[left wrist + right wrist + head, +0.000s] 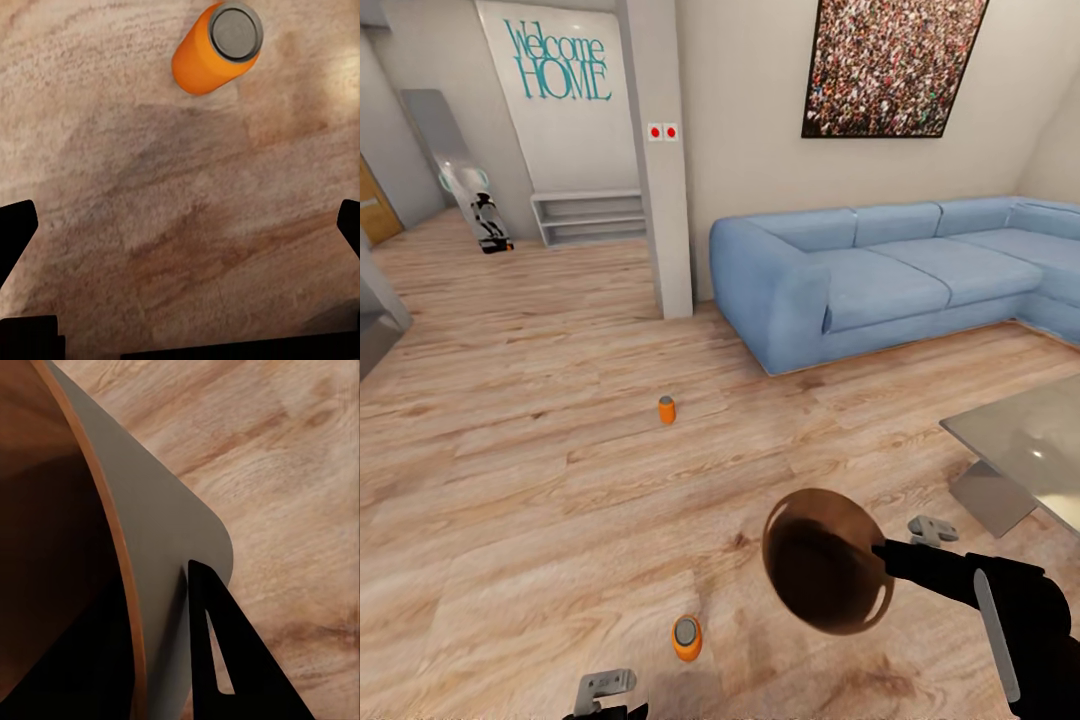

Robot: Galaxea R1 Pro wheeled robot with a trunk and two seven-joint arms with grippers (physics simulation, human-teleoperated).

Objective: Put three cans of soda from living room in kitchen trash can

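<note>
In the lower right of the head view, the right gripper [882, 553] pinches the rim of the coppery trash can [825, 572], its glossy brown inside facing the camera; the right wrist view shows a dark finger [225, 660] pressed against the bin's wall. The left gripper [184, 225] hangs with jaws spread wide over bare wood floor [540, 480], touching nothing, an orange soda can [214, 46] standing just beyond its fingertips. A second orange can [667, 409] stands mid-frame, well short of the blue sofa [890, 275].

Teal "Welcome HOME" lettering on white wall panel [557, 95], far rm. No other legible txt.
</note>
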